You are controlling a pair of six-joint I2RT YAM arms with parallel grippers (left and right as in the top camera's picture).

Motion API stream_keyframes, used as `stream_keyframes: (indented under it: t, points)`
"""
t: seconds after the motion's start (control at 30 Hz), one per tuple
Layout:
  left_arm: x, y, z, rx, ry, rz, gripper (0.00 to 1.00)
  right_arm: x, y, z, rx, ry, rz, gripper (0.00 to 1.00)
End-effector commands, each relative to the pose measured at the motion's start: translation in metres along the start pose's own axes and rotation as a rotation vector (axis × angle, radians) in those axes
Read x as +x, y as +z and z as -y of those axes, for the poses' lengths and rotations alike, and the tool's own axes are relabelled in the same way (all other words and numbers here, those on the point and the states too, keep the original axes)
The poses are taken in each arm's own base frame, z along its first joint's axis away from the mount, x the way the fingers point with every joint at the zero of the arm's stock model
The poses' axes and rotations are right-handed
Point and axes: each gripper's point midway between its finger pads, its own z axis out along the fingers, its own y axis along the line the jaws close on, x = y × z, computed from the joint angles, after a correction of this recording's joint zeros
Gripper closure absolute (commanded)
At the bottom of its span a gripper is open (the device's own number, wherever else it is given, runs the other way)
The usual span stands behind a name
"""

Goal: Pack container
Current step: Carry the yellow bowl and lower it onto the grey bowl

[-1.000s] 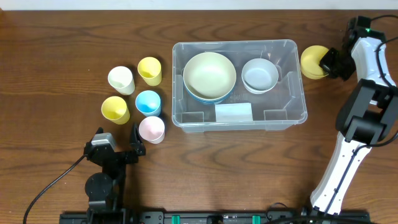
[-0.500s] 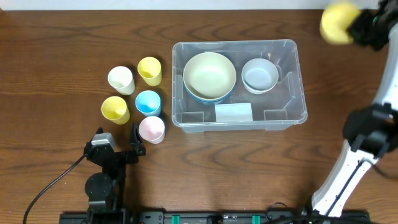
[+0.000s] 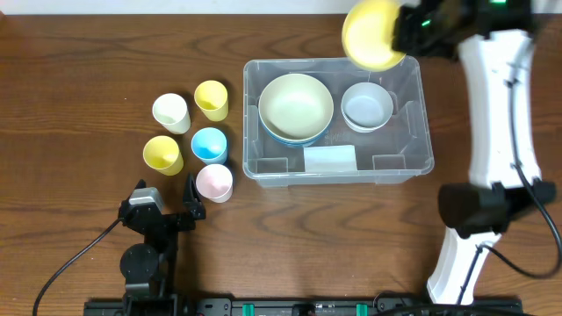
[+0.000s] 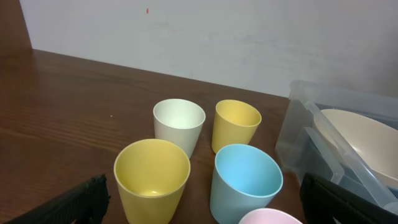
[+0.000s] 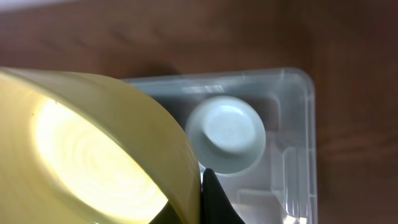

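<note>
Table (image 3: 79,53) of brown wood fills the view from above. The clear box (image 3: 413,132) sits near the middle of it, a little to the right, with its long side going left to right. Inside the box, on the left, a big cream bowl (image 3: 296,104) rests in a blue bowl (image 3: 283,138), and only the blue rim peeks out. Beside them on the right lies a small pale bowl (image 3: 366,105). A white label (image 3: 329,159) shows on the bottom of the box, close to the front wall.

The right hand (image 3: 402,33) is up in the air by the back wall of the box. Its fingers are squeezed together on the rim of a yellow bowl (image 3: 371,33). Seen from above, the yellow bowl covers part of the back wall. In the right wrist camera the yellow bowl fills the left side, one dark finger (image 5: 211,199) is against its rim, and the small pale bowl shows below in the box.

The left hand (image 3: 167,195) is held up above the table near its front, left of the box. Its fingers are wide apart with nothing between them.

Five cups stand upright to the left of the box. A white cup (image 3: 170,112) and a yellow cup (image 3: 212,99) are at the back. A second yellow cup (image 3: 162,154) and a blue cup (image 3: 210,144) are in front of them. A pink cup (image 3: 214,182) is nearest the left hand.
</note>
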Motion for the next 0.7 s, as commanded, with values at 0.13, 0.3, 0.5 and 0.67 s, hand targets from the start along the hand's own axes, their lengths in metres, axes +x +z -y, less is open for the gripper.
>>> stream_keyframes:
  t: [0.13, 0.3, 0.5, 0.67]
  points:
    - [0.015, 0.001, -0.008, -0.035, 0.008, -0.044, 0.02, 0.026, 0.060, 0.021, 0.097, 0.042, -0.120, 0.96]
    - [0.015, 0.001, -0.008, -0.036, 0.008, -0.043, 0.02, 0.045, 0.085, 0.032, 0.120, 0.053, -0.186, 0.94]
    - [0.015, 0.001, -0.008, -0.036, 0.008, -0.043, 0.02, 0.054, 0.104, 0.038, 0.127, 0.055, -0.206, 0.83]
    - [0.015, 0.001, -0.008, -0.036, 0.008, -0.043, 0.02, 0.055, 0.115, 0.043, 0.128, 0.061, -0.200, 0.78]
